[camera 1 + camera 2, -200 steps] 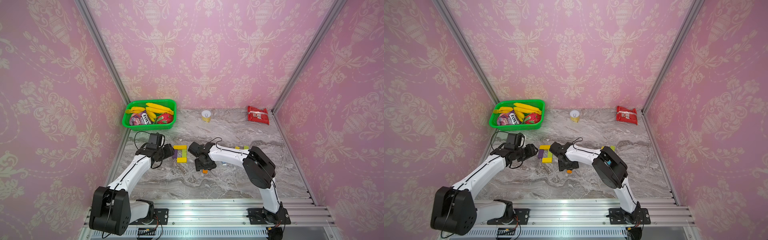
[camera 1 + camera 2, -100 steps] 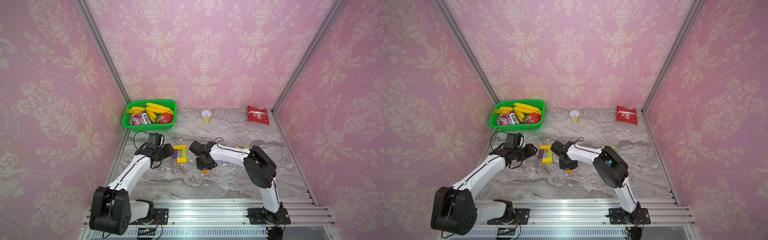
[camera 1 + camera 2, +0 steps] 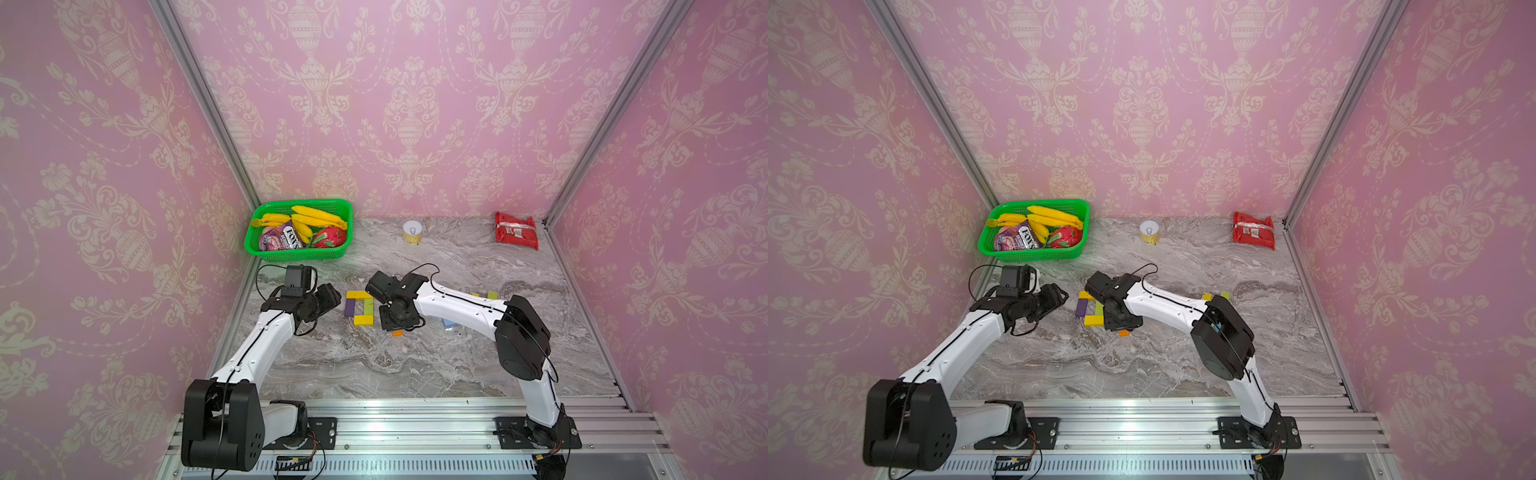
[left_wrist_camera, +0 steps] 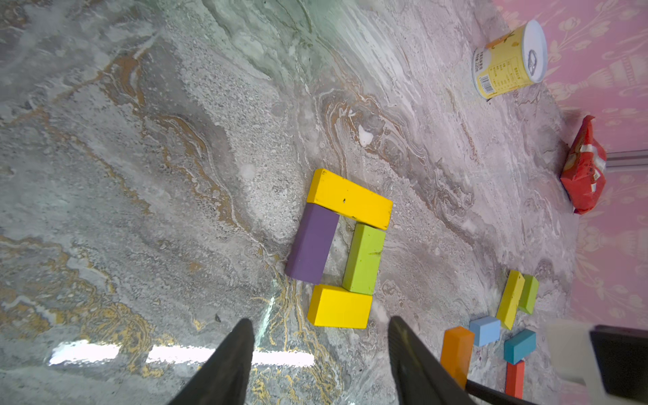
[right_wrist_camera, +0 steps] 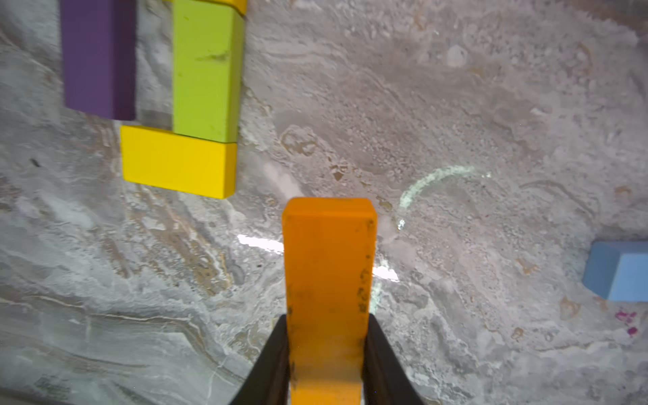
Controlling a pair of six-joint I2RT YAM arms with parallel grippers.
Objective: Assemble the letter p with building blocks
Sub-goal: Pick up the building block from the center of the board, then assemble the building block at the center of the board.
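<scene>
Near the left edge of the grey marbled surface, the left end effector hovers with its black jaws spread wide and nothing between them, just beside the build. There four matte, square-edged bars lie flat as a rectangular loop. A long yellow bar runs across the far end, a purple bar down the left side, and a lime green bar with a dark scuff down the right side. A shorter yellow bar closes the near end, touching the green one while a sliver of surface shows between it and the purple. Just right of the loop the right end effector pinches an orange bar by its long sides, jaws narrow around it. The bar's edge is flecked with dark marks, and whether its tip touches the surface cannot be told. Further right, about the middle of the surface, loose pieces lie: a light blue block, a teal block, a red bar, and a slim yellow bar beside a second lime green bar with a gap between them.
</scene>
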